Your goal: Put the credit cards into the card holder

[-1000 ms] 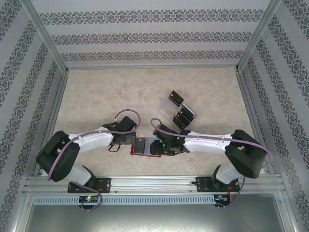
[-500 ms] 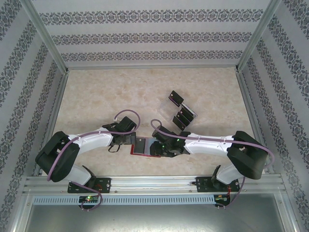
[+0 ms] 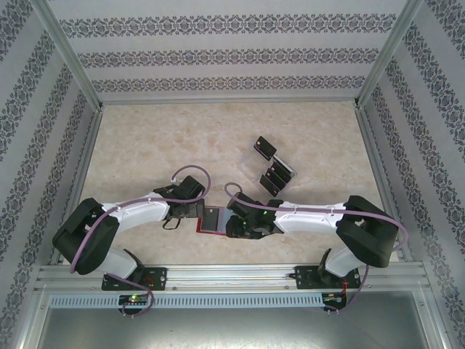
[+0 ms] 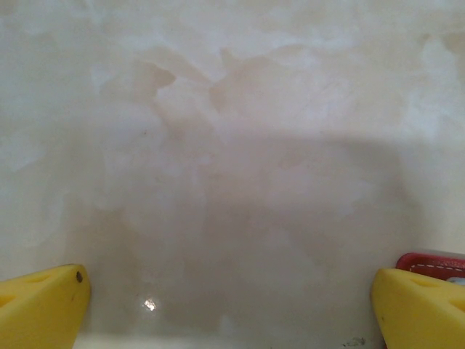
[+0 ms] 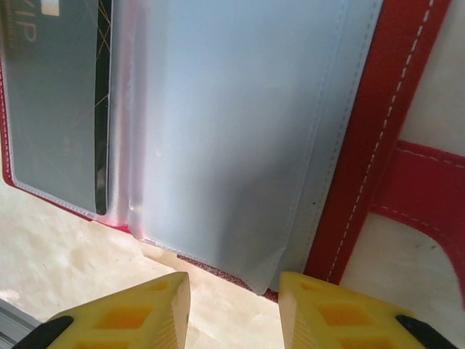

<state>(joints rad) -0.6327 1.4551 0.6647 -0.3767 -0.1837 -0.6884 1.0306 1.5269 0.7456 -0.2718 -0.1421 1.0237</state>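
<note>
**While the left gripper [image 4: 231, 311] gapes, the right gripper [image 5: 231, 309] stands at the card holder [image 3: 215, 221]**

Where the left arm reaches in from its side of the table [image 3: 160, 145], its yellow fingers [image 4: 40, 305] are spread as wide as they go, one at each lower corner of its wrist view, with nothing between them but pale marbled tabletop. A red corner of the card holder peeks out just above the right-hand finger. From overhead, this gripper sits just beside the holder's left edge.

The card holder lies spread open and flat near the front of the table, between the two grippers. In the right wrist view its greyish pockets [image 5: 218, 131] face up inside the stitched red border, and one black card [image 5: 51, 109] lettered VIP is already tucked into the left pocket. The snap tab [image 5: 429, 193] sticks out to the right.

The right gripper is over the holder's right half. Its jaws are partly apart, with bare table showing in the gap, and the lower corner of a pocket leaf hangs right at that gap; whether the fingertips touch it cannot be told.

Farther right and farther back, more credit cards [image 3: 274, 176] sit at the clear rack [image 3: 252, 163], well apart from the holder.
</note>
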